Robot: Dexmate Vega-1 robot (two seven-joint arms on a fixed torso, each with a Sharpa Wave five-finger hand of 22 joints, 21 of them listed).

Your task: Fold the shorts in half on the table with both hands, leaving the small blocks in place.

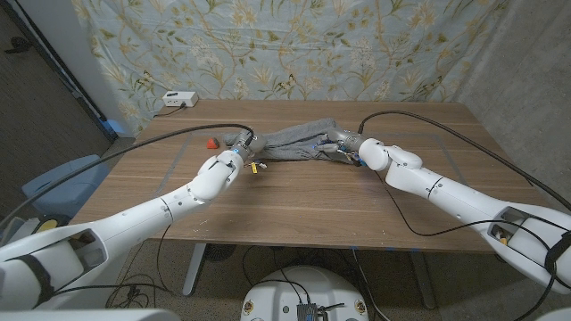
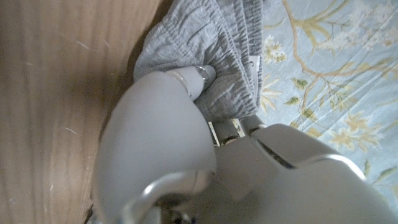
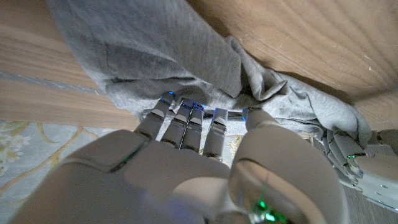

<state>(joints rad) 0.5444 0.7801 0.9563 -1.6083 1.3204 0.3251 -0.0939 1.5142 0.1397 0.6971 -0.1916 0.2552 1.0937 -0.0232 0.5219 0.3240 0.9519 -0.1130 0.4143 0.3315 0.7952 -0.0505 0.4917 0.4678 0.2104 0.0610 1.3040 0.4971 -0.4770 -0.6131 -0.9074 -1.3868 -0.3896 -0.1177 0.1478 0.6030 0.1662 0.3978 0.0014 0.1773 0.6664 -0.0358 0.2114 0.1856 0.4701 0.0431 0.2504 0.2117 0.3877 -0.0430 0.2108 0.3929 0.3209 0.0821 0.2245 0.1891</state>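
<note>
- The grey shorts (image 1: 293, 141) are seen bunched on the far middle of the wooden table (image 1: 294, 201), their long axis running left to right, with a darker fold raised toward the far edge.
- The fabric is shown as soft, heathered knit, wrinkled into ridges, with a stitched hem band along 1 edge (image 2: 249, 37).
- The left hand (image 1: 243, 152) is placed on the left end of the shorts; in the left wrist view a fingertip (image 2: 205, 72) is pressed into the cloth, but whether cloth is actually gripped cannot be told.
- The right hand (image 1: 339, 143) is set on the right end; in the right wrist view its fingers (image 3: 186, 118) are curled together onto the cloth, and a firm hold cannot be confirmed.
- A small red block (image 1: 211, 142) is seen just left of the left hand, and a small yellow piece (image 1: 254, 167) on its near side.
- A white box (image 1: 178, 99) with a cable is placed at the far left corner, before a floral cloth backdrop (image 1: 268, 45).
</note>
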